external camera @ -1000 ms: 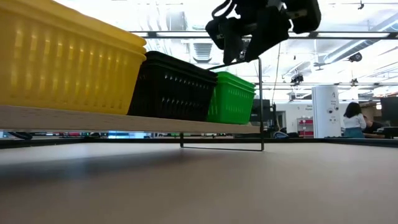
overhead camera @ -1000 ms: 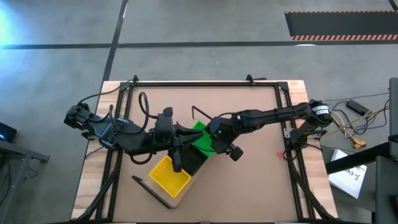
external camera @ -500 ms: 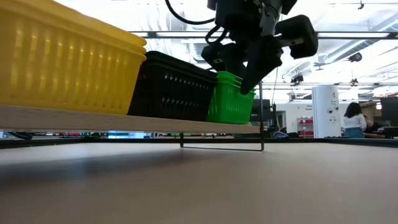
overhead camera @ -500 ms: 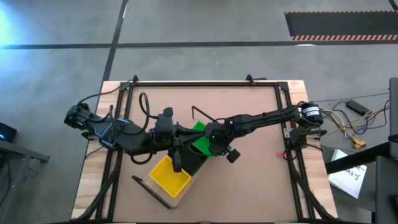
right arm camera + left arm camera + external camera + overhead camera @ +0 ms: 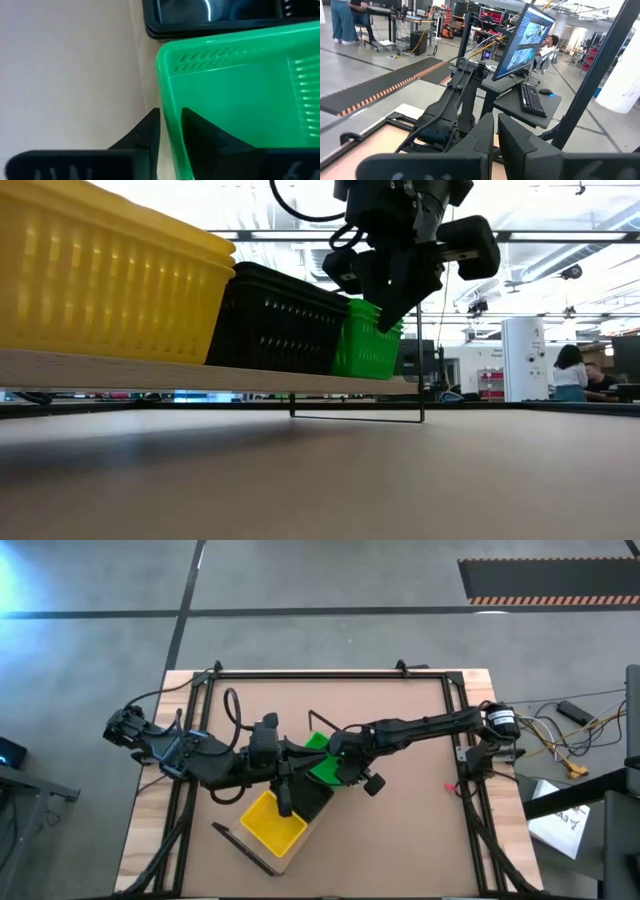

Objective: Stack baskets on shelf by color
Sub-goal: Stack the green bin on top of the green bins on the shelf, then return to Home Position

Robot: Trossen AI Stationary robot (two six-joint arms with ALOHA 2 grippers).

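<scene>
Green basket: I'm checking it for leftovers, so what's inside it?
The green basket shows bare green floor, with one right claw finger over its wall; the rest is out of frame.

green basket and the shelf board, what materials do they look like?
Green basket: looks like moulded plastic, smooth and slightly glossy, with thin walls and slotted sides. Shelf: pale board, probably wood or laminate with a matte finish; the grain isn't clear enough to tell which.
</scene>
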